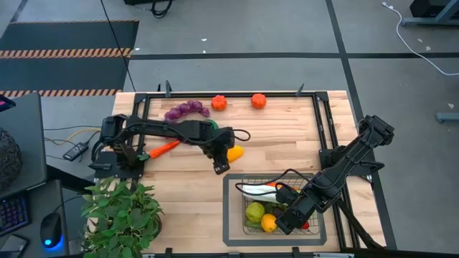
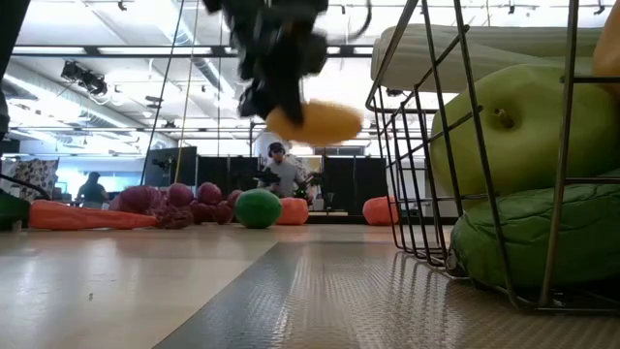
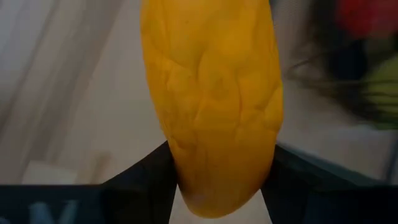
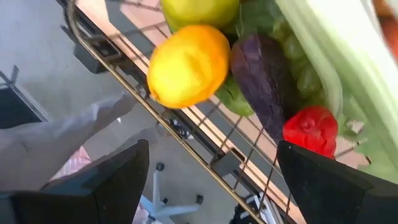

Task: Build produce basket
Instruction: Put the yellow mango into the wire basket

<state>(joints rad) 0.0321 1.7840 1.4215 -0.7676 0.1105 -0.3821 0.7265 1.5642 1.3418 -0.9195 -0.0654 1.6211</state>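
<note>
Produce basket (image 1: 234, 183) of dark-grey wire mesh: left fingers (image 1: 224, 159) clamp a yellow pepper (image 1: 234, 153), apparently off the tabletop (image 1: 287, 136); right fingers (image 1: 285, 221) apart.

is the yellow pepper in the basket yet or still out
Out. The left gripper holds the yellow pepper in the air over bare wood, short of the basket.

Yellow pepper (image 3: 211, 106) cropped, background blurred
</note>
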